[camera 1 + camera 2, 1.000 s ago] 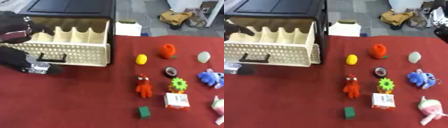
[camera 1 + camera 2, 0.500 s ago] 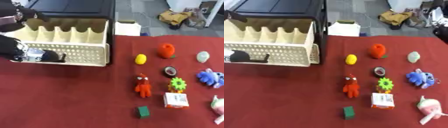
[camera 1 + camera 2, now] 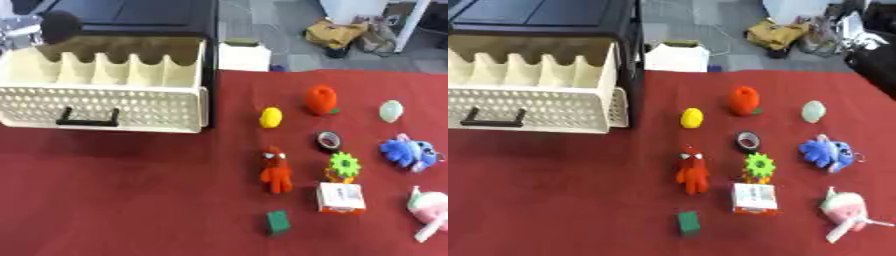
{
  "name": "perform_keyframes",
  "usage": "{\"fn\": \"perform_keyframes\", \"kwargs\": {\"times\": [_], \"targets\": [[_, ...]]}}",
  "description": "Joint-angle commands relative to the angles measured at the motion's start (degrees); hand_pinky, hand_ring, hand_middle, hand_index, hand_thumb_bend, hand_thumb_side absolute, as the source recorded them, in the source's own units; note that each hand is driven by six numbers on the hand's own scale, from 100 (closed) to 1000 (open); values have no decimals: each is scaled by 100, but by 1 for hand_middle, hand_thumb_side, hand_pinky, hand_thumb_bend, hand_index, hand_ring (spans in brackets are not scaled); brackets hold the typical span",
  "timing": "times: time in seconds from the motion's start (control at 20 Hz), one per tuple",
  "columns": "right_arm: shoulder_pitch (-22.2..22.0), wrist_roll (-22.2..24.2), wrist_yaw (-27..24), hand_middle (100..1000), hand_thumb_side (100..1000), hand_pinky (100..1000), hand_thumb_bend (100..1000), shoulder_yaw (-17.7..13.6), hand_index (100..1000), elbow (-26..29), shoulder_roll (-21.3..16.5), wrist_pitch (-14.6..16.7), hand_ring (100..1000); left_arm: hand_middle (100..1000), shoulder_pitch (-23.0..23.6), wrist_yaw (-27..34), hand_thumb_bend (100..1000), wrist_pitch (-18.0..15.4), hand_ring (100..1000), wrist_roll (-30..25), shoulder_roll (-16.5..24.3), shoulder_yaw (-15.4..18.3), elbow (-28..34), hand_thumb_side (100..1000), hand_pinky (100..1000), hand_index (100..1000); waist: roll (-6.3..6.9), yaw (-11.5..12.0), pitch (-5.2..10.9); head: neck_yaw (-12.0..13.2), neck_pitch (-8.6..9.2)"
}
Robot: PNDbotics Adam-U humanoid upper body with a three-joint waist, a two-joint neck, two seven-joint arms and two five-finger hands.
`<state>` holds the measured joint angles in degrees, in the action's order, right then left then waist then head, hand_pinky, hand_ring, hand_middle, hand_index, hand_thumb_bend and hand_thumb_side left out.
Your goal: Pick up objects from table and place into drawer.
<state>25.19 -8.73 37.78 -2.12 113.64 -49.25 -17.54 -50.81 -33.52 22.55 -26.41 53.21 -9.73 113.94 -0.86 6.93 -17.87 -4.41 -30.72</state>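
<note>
Below, I see the cream perforated drawer point(image 3: 535, 102) pulled open at the table's point(image 3: 131, 200) far left edge, its black handle point(image 3: 492, 117) facing me and scalloped dividers inside. Of my left hand point(image 3: 52, 25), only a dark, blurred shape shows at the drawer's far left corner; I cannot tell its fingers' state. My right hand is partly in view at the right edge. Soft toys lie scattered toward the right edge: a yellow lemon point(image 3: 692, 118), orange fruit point(image 3: 744, 100), red figure point(image 3: 693, 171), blue plush point(image 3: 826, 151), green block point(image 3: 688, 223). Bare red cloth spreads before the drawer.
</note>
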Motion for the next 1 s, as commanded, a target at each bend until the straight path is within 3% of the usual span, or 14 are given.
{"fn": "perform_keyframes", "kwargs": {"times": [0.05,0.25,0.45,1.0], "targets": [[88,-6,-9,771,1000,708,100,-61,822,96,-223,-9,785,100,-21,365,671,286,100,1101,-40,107,65,1000,100,895,7,-9,135,-70,-93],[138,10,-12,773,1000,708,100,-43,823,96,-222,-5,786,100,94,973,667,462,100,2383,-341,219,65,1000,100,887,21,-25,145,-159,-207],[209,65,-8,774,1000,709,100,8,825,96,-244,33,787,100,222,1407,655,418,100,3089,-519,245,65,1000,100,874,52,-49,150,-215,-285],[373,510,184,786,1000,716,100,223,838,96,-441,206,796,100,544,1826,541,334,100,3663,-778,238,65,1000,100,864,116,-100,171,-312,-430]]}}
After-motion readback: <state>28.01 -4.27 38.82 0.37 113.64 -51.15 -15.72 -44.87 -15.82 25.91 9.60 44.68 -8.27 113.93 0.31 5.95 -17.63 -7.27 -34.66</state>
